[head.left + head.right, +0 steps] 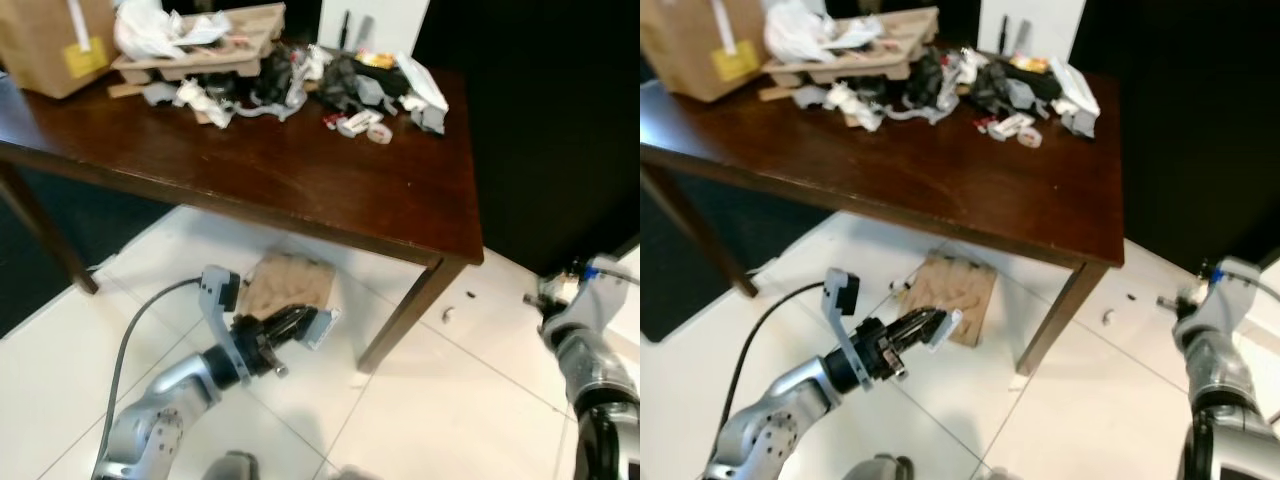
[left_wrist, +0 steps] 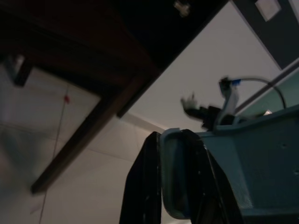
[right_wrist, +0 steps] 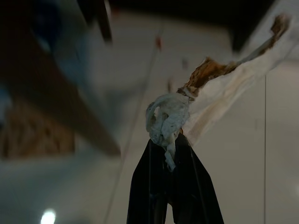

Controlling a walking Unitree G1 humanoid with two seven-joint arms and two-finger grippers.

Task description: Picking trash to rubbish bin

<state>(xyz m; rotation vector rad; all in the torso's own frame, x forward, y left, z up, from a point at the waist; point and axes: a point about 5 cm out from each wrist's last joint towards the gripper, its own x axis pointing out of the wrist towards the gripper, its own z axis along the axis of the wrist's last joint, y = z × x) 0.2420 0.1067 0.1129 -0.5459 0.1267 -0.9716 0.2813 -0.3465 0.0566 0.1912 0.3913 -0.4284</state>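
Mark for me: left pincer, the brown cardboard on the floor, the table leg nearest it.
left pincer [image 1: 300, 325], left eye view, between its fingertips, shut on a pale flat piece.
brown cardboard [image 1: 290, 280], left eye view, middle of its top face.
table leg [image 1: 405, 315], left eye view, mid-length of the leg.

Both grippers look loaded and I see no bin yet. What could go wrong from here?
The left gripper pinches a pale blue-grey plastic piece near its edge, so it may slip out while walking. The crumpled tissue in the right gripper trails a loose stained tail that could snag the table leg.
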